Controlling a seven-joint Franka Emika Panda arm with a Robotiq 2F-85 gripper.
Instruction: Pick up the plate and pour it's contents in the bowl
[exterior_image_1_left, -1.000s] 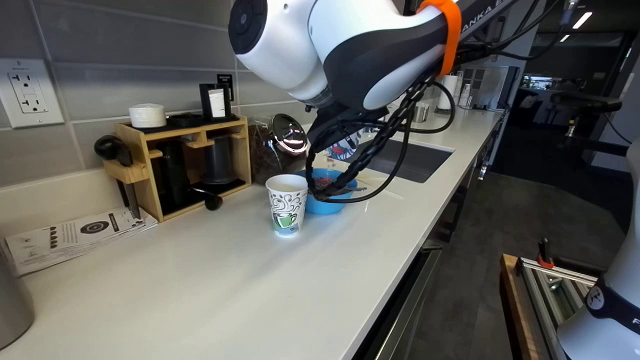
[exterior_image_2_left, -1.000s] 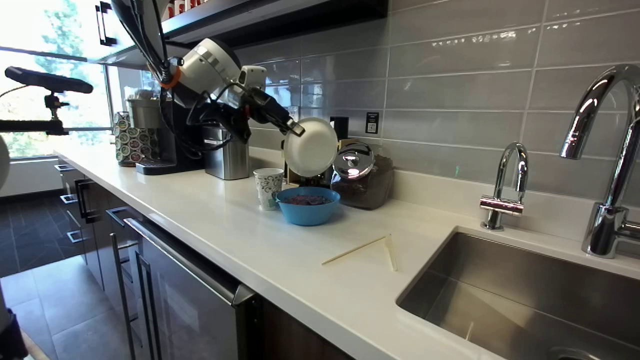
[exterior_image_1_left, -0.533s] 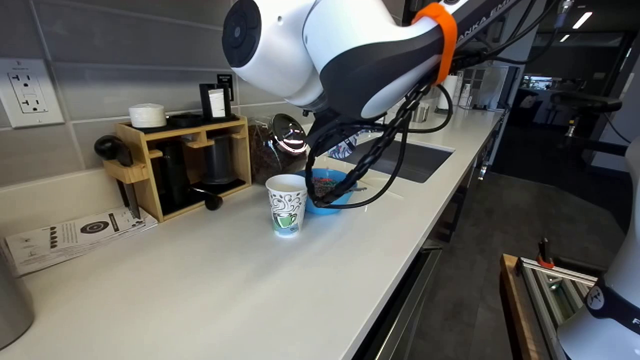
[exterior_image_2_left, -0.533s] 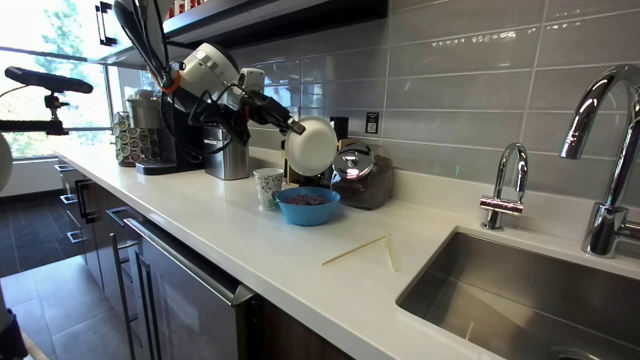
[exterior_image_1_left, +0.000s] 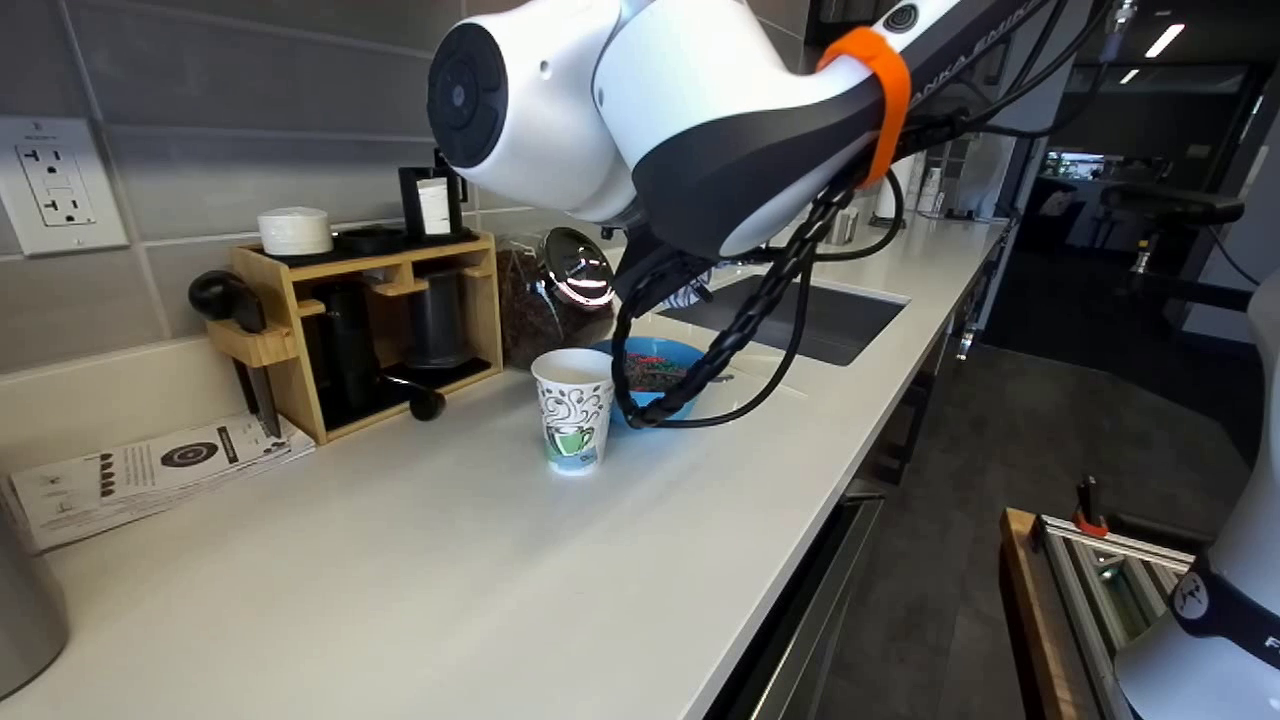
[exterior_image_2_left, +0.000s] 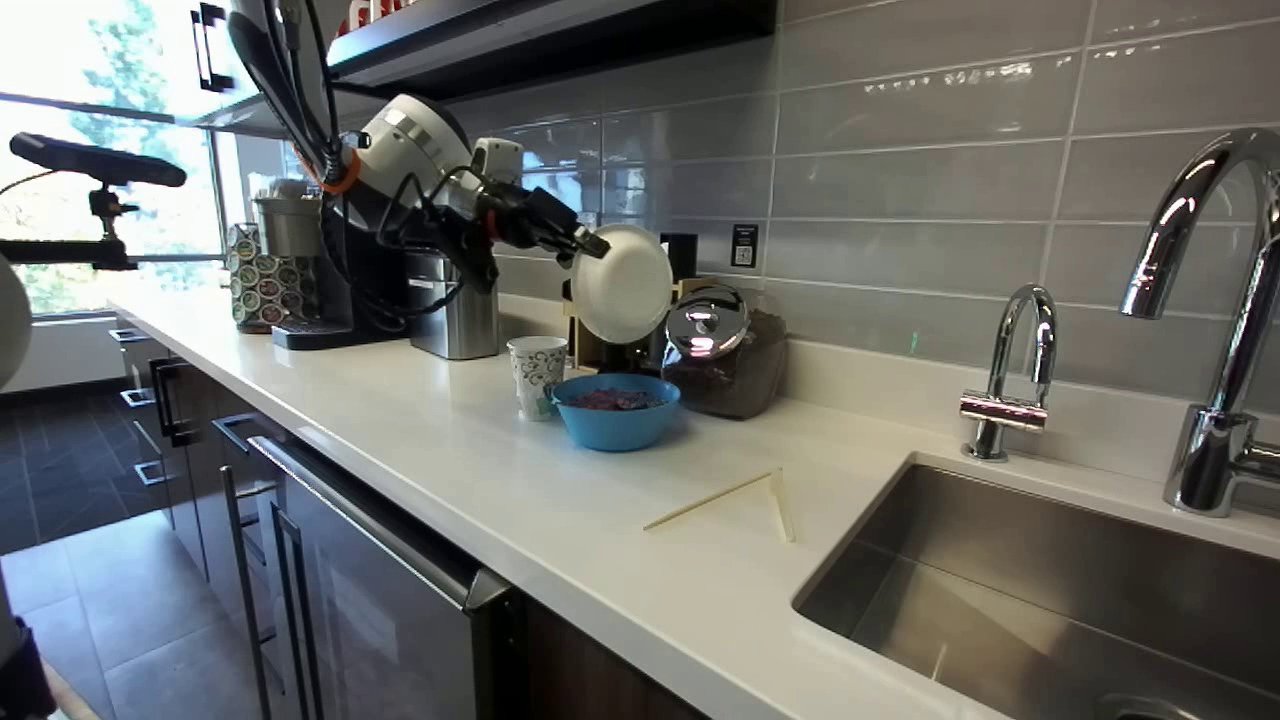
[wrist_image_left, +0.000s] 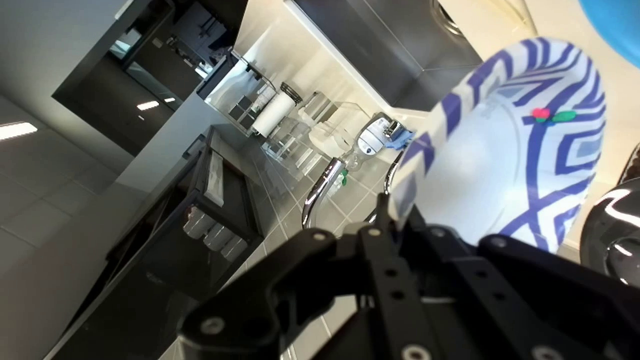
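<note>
Clenching the rim of a round plate (wrist_image_left: 470, 165), the gripper (wrist_image_left: 398, 215) stands at the lower middle of the wrist view, 1 finger on each face of that rim. The plate shows a white centre and a blue-and-white zigzag border there, with 1 red bit (wrist_image_left: 540, 114) and 1 green bit (wrist_image_left: 564, 116) on the border. In an exterior view the plate is at the upper middle of the frame, tilted steeply, plain white underside toward the camera; a gap shows between its lower edge and the bright blue bowl (exterior_image_2_left: 615, 430) beneath it in the frame. Whether the plate is directly over the bowl cannot be determined. The bowl sits upright on the white countertop (exterior_image_2_left: 480, 450) and contains a heap of dark red and purple bits (exterior_image_2_left: 612, 399). A braided black cable (exterior_image_1_left: 742, 332) crosses in front of it at the middle of an exterior frame. A patterned paper cup (exterior_image_1_left: 573, 420) stands upright just beside the bowl; contact between the 2 cannot be confirmed. Also noted: a jar (exterior_image_2_left: 735, 370) with a shiny lid, right of the plate in the frame; 2 thin pale sticks (exterior_image_2_left: 710, 500), left of the steel sink (exterior_image_2_left: 1050, 545) at lower right.
</note>
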